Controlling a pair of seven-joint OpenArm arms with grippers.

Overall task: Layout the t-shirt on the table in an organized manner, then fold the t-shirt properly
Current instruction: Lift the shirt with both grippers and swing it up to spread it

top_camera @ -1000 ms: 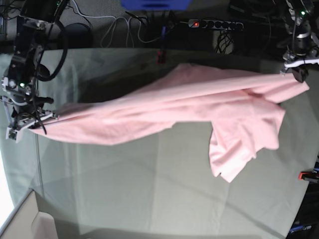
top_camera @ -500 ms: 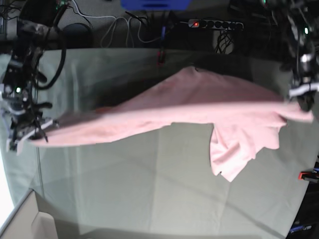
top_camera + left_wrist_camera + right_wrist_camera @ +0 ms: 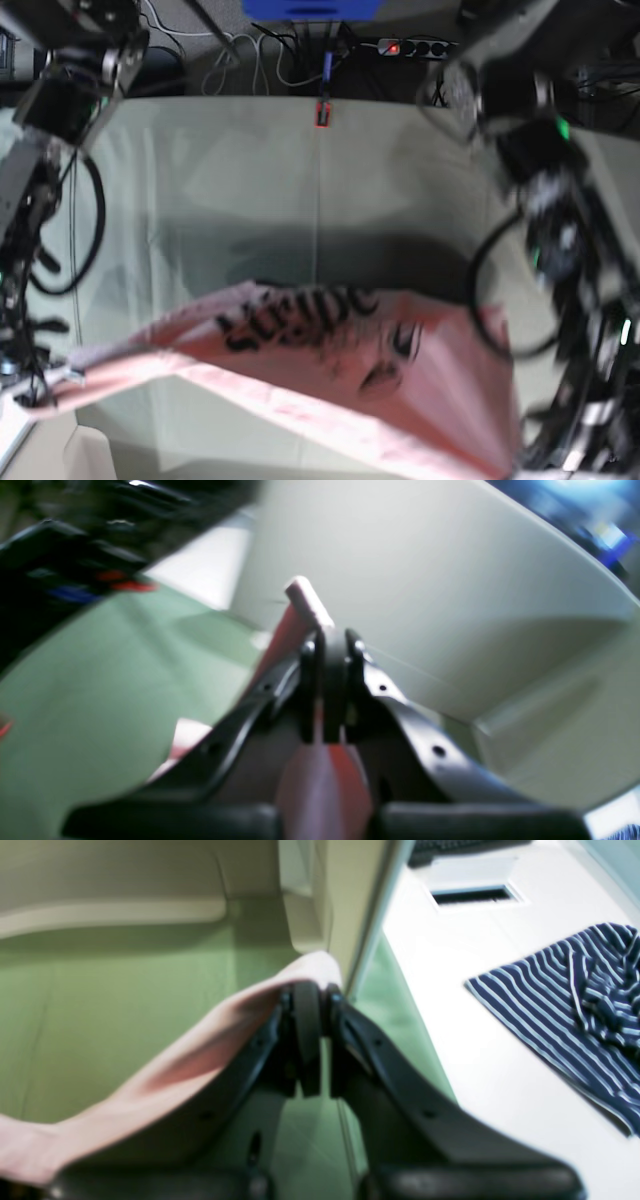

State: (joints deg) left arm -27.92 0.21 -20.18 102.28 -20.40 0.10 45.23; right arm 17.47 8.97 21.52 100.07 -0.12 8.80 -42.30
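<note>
Layout step: both claws, left gripper (image 3: pixel 325 645) and right gripper (image 3: pixel 307 995), clamp the pale pink lettered cotton t-shirt (image 3: pixel 330 370) stretched across the lower frame above the grey-green cloth-covered table (image 3: pixel 250 180); next, lower it flat.

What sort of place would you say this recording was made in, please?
Probably a robotics lab bench: a table covered in grey-green cloth fixed by a red clamp, a power strip with loose cables behind it, and another striped garment waiting nearby.

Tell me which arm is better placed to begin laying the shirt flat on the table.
Neither alone. The left gripper and right gripper each pinch an edge of the shirt, which is stretched between them above the table; probably both should lower together.
</note>
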